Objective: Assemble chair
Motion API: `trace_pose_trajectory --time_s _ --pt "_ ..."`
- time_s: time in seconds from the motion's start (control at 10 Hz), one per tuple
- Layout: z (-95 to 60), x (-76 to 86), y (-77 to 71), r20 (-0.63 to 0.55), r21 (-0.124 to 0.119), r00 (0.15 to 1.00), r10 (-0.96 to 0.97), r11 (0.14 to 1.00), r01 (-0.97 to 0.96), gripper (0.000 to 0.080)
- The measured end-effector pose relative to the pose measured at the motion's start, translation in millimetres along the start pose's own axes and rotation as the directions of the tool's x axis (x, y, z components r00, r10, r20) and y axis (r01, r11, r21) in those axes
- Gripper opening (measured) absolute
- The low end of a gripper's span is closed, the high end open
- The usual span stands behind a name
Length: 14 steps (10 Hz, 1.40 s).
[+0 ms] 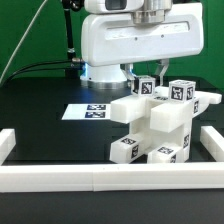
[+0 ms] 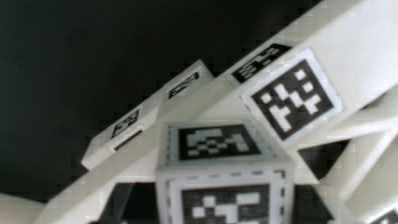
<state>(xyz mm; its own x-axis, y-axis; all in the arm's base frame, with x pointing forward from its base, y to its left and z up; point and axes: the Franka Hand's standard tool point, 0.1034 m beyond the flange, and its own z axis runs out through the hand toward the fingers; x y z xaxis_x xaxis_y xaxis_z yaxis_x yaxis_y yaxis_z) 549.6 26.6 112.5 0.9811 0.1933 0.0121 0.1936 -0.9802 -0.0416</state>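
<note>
The chair is a partly joined stack of white blocky parts with black-and-white tags, standing in the middle of the black table. My gripper hangs right over its top at the back. Its dark fingers straddle a small tagged part that sticks up there. The fingers press on that part. The wrist view is filled by the chair from very close: a tagged block, a second tagged face and a slanted tagged panel. My dark fingers show at the bottom there, on both sides of the tagged block.
The marker board lies flat on the table, toward the exterior view's left of the chair. A long low white border wall runs along the front and up both sides. The arm's white body hangs above the chair.
</note>
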Motion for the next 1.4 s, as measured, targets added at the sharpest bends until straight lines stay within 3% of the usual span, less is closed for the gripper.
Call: trace_pose_trajectory --time_s 0.4,0.5,0.7,1.0,1.1,1.2,1.3,1.4 --pt "-1.0 3.3 9.5 -0.017 -0.006 0.949 0.314 0.950 -0.314 0.0285" --pt "0.0 3.6 11.2 -0.019 0.005 0.896 0.443 0.897 -0.443 0.0285" --pt "0.0 4.0 15.7 -0.006 0.048 0.727 0.686 0.727 -0.685 0.0285" --pt "0.0 4.7 16.0 0.023 0.093 0.488 0.872 0.484 -0.870 0.0285" --pt "0.0 4.9 15.7 0.021 0.092 0.498 0.867 0.495 -0.864 0.0285" --pt "0.0 5.2 15.2 0.017 0.093 0.537 0.843 0.534 -0.840 0.0417" --pt "-3.5 9.9 12.0 -0.005 0.083 0.663 0.748 0.661 -0.745 0.0556" --pt "-3.2 9.9 9.2 -0.021 0.075 0.798 0.602 0.797 -0.599 0.0556"
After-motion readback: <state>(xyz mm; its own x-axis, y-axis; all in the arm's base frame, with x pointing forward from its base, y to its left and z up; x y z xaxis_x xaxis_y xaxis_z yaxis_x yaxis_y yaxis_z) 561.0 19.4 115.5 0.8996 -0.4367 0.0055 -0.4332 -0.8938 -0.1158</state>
